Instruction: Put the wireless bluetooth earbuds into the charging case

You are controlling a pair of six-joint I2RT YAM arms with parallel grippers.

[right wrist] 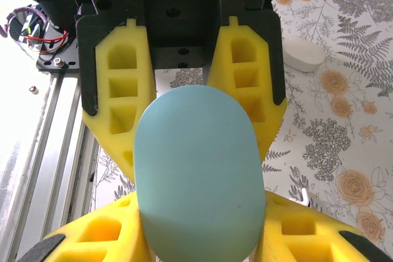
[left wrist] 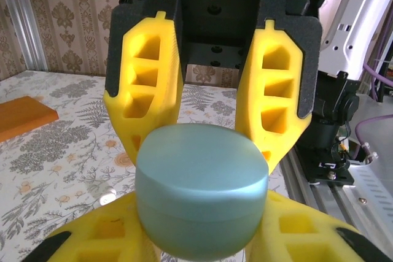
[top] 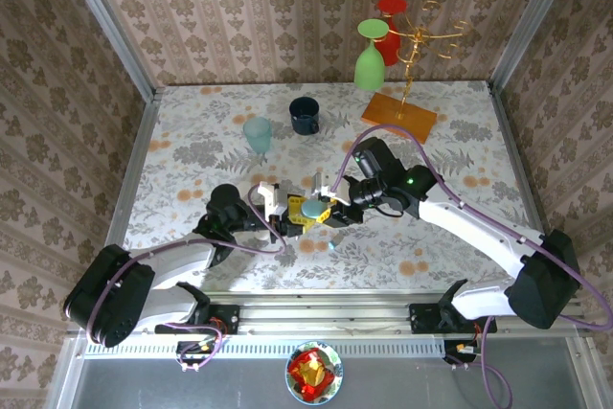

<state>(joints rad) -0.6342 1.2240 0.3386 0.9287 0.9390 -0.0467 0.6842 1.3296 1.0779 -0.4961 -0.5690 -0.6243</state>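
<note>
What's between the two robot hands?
A pale blue charging case, lid shut, held between the left gripper and the right gripper; the top view shows it.

Bright even light, soft shadows, slight glare

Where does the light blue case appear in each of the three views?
Top external: the light blue case lies slightly below the middle of the picture.
Left wrist: the light blue case is large, at lower centre.
Right wrist: the light blue case is a tall oval from centre to bottom.
Shared landmark: the floral tabletop.
</note>
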